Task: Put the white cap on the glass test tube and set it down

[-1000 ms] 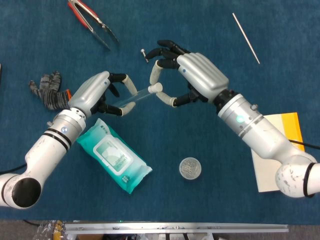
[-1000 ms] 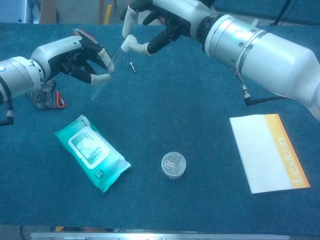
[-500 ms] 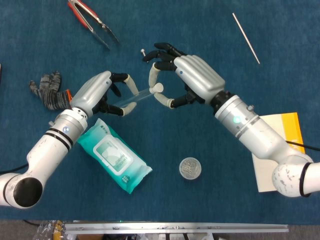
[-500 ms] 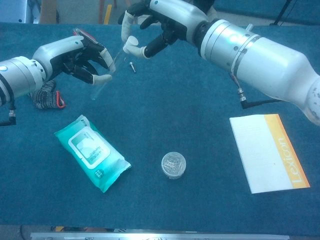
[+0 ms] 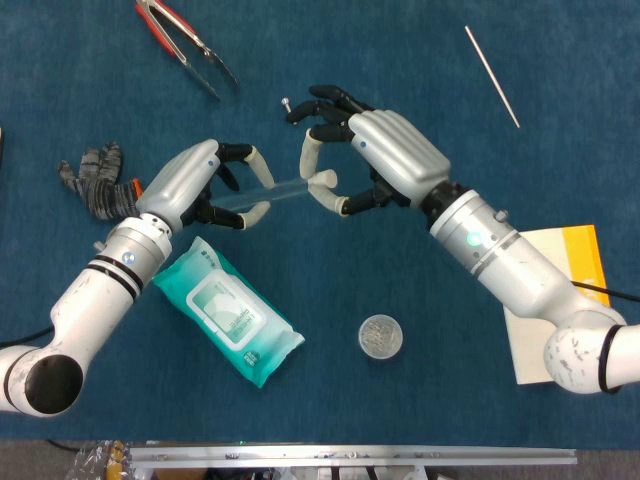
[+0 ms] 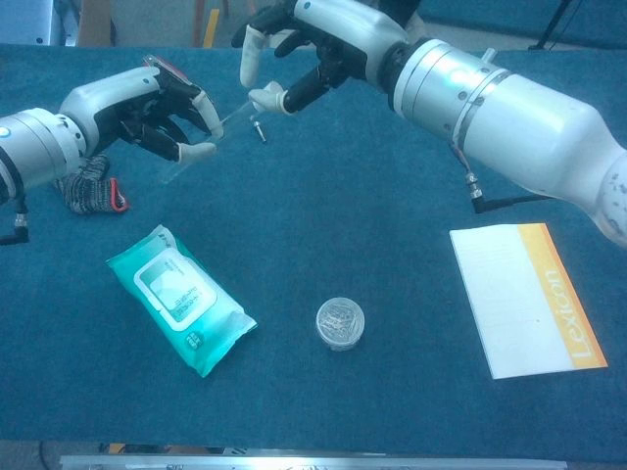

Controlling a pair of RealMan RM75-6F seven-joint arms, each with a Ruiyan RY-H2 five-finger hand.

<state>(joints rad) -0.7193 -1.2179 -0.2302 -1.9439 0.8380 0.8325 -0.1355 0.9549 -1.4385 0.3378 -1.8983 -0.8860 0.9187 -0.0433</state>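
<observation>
The glass test tube (image 5: 262,193) (image 6: 201,147) lies slanted above the blue table, and my left hand (image 5: 192,183) (image 6: 137,110) grips its lower half. The white cap (image 5: 322,179) (image 6: 262,96) sits on the tube's upper end. My right hand (image 5: 372,152) (image 6: 328,39) reaches in from the right. Its thumb presses against the cap from below and a finger curls above the cap without touching it. The tube's lower tip sticks out past the left hand's fingers in the chest view.
A teal wipes pack (image 5: 228,315) (image 6: 181,299) lies under the left forearm. A small round lidded dish (image 5: 380,337) (image 6: 340,323) sits mid-table and a white-and-yellow booklet (image 5: 560,300) (image 6: 524,299) at the right. Red tongs (image 5: 185,40), a striped glove (image 5: 95,180), a small screw (image 5: 287,103) and a thin rod (image 5: 492,62) lie further back.
The tube has tilted flatter, its capped end dropping a little. The right hand's thumb stayed about where it was. Both arms have otherwise barely shifted.
</observation>
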